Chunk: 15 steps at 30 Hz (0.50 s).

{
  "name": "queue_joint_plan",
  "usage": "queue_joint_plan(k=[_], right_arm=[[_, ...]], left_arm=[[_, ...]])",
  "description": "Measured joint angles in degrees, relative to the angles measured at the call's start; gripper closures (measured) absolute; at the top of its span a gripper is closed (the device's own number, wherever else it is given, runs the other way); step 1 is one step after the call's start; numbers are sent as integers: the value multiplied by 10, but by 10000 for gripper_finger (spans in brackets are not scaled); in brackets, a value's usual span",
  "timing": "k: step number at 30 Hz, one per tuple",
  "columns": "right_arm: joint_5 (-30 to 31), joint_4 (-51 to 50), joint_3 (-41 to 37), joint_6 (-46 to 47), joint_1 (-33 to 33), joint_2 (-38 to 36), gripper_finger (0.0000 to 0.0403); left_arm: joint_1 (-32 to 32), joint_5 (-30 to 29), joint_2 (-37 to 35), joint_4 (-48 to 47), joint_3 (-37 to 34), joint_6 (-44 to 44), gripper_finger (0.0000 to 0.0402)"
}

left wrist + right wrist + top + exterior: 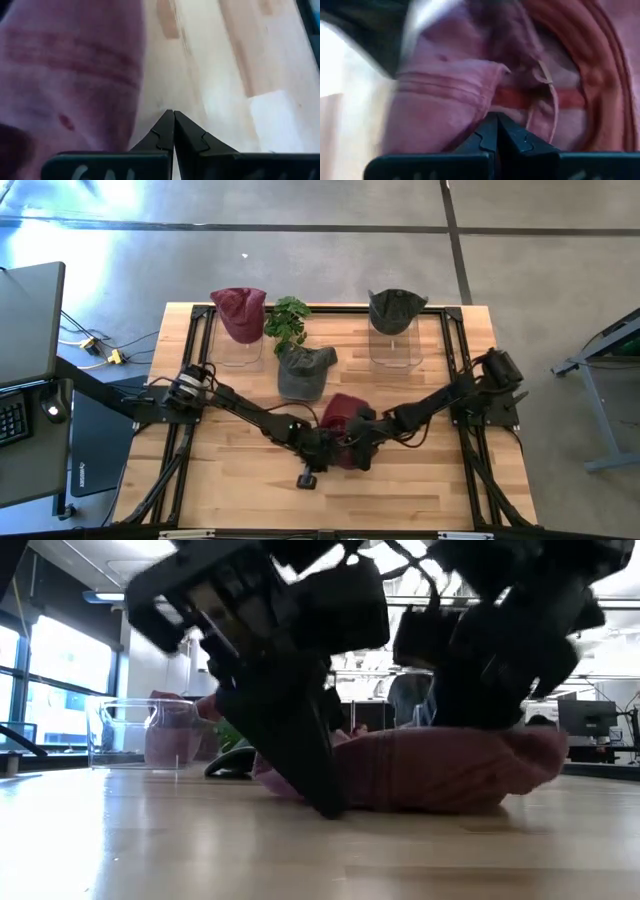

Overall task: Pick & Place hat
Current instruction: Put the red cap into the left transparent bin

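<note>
Maroon hat (340, 412) lies flat on the wooden table (430, 480), lower centre of the high view, between my two grippers. My left gripper (312, 452) sits at its lower-left edge, tips down on the wood just beside the fabric; left wrist view shows the hat (65, 75) filling the left half of the frame, bare table on the right. My right gripper (362, 442) is on the hat's right side, over the fabric; right wrist view is full of pink-red cloth (520, 75) with an inner band and seam.

Around: grey hat (303, 368) just above the maroon one, centre of the frame. A green plant (287, 318) is above that. Another maroon hat (240, 310) on a clear stand at upper left, dark hat (395, 308) on a clear stand at upper right. Nothing between my grippers and the hat.

Fingers: left pair (165, 132) pressed together, holding nothing. Right pair (492, 132) also pressed together, tips against the cloth; can't tell if any fabric is pinched.
</note>
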Motion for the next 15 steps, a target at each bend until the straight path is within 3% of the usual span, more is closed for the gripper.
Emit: queue_joint_plan(k=[4,8,12,15], right_arm=[[37,-9,1,2,-11,15,401],[159,-12,-1,12,-4,14,401],[208,-19,-1,15,8,-8,402],[208,-37,-1,22,15,-28,401]], left_arm=[[-3,21,-5,-18,1,3,401],[-8,0,-27,-64,0,13,401],[-12,-76,-59,-65,1,16,401],[-10,-180,-63,-20,1,6,401]])
